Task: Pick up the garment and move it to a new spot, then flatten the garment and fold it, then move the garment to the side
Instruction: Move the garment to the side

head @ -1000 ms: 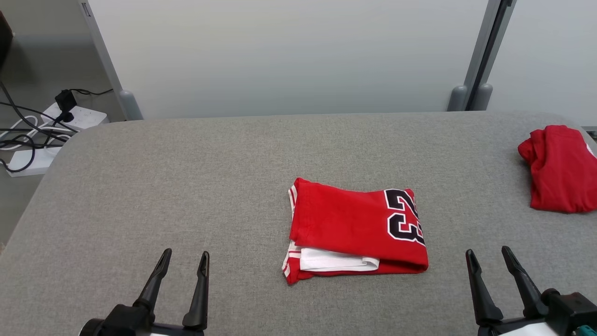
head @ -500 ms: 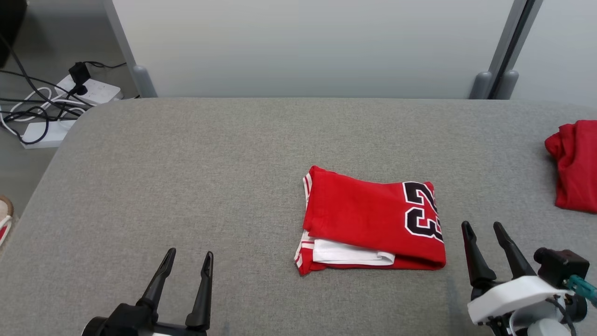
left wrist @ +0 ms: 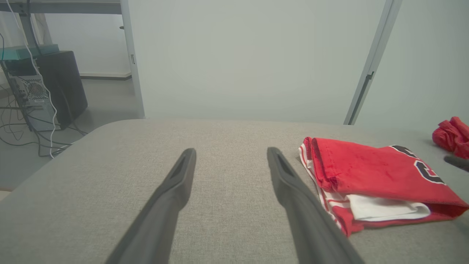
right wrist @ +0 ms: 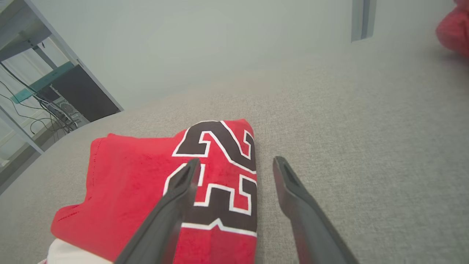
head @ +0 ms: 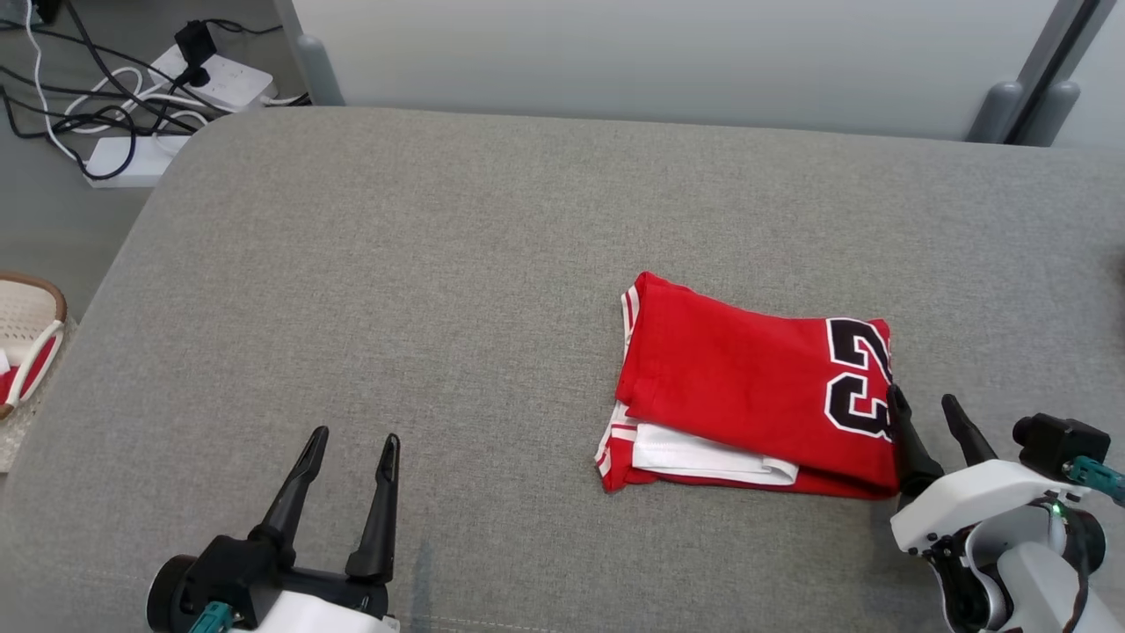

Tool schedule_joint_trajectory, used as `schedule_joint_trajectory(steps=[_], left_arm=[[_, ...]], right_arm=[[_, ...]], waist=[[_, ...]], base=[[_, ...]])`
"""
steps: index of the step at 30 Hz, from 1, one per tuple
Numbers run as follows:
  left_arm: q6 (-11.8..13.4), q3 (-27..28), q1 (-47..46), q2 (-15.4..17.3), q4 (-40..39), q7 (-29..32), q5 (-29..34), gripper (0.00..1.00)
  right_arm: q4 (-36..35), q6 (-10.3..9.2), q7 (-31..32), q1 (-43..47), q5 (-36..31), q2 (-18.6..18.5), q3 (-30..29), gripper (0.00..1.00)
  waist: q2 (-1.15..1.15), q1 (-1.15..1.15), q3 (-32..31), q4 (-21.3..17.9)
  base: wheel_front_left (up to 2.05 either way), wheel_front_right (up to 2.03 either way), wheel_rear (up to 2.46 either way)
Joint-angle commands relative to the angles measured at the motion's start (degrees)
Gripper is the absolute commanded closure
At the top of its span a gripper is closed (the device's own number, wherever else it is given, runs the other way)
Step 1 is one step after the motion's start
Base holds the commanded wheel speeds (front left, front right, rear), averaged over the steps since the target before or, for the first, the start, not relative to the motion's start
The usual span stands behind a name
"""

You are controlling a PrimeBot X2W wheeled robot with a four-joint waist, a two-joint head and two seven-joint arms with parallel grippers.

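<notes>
The right gripper (head: 923, 397) has come forward to the numbered edge of the jersey (head: 747, 387), its fingers spread wide and holding nothing, one over the cloth and one over bare surface. The left gripper (head: 356, 435) waits well apart, equally released. The jersey lies folded right of centre on the grey padded table (head: 439, 264), so I'd guess only the move aside remains. Behind stands a pale partition (head: 659, 53), with power strips (head: 220, 75) on the floor
</notes>
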Motion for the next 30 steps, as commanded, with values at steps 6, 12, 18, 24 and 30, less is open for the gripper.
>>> schedule_joint_trajectory(steps=[6, 12, 18, 24, 30], left_arm=[[-0.7, 1.89, -3.51, 0.17, -1.17, -0.51, -0.48, 0.0], [-0.88, 1.81, -4.22, 0.17, -1.04, -0.51, -0.52, 0.0], [-1.15, 1.54, -5.05, 0.17, -0.69, -0.51, -0.22, 0.0], [-1.27, 1.57, -4.89, 0.17, -0.41, -0.51, 0.03, 0.0], [-1.08, 1.43, -4.43, 0.17, -0.24, -0.51, 0.0, 0.0]], right_arm=[[6.68, 0.09, -0.78, -4.92, 1.4, -0.18, 2.84, 0.0], [12.29, 0.09, 1.61, -8.51, 4.75, 0.3, 5.52, 0.0], [15.46, 0.09, 5.41, -10.67, 8.74, 0.47, 8.4, 0.0], [16.45, 0.09, 4.89, -11.47, 9.87, -0.6, 12.11, 1.0], [16.73, 0.09, 1.5, -11.95, 8.26, -2.26, 16.32, 1.0]], waist=[[0.0, 0.0, 1.83, 1.07], [0.0, 0.0, 2.53, 1.38], [0.0, 0.0, 2.52, 2.25], [0.0, 0.0, 1.9, 2.74], [0.0, 0.0, 0.94, 2.83]], base=[[0.0, 0.0, 0.0], [0.0, 0.0, 0.0], [0.0, 0.0, 0.0], [0.0, 0.0, 0.0], [0.0, 0.0, 0.0]])
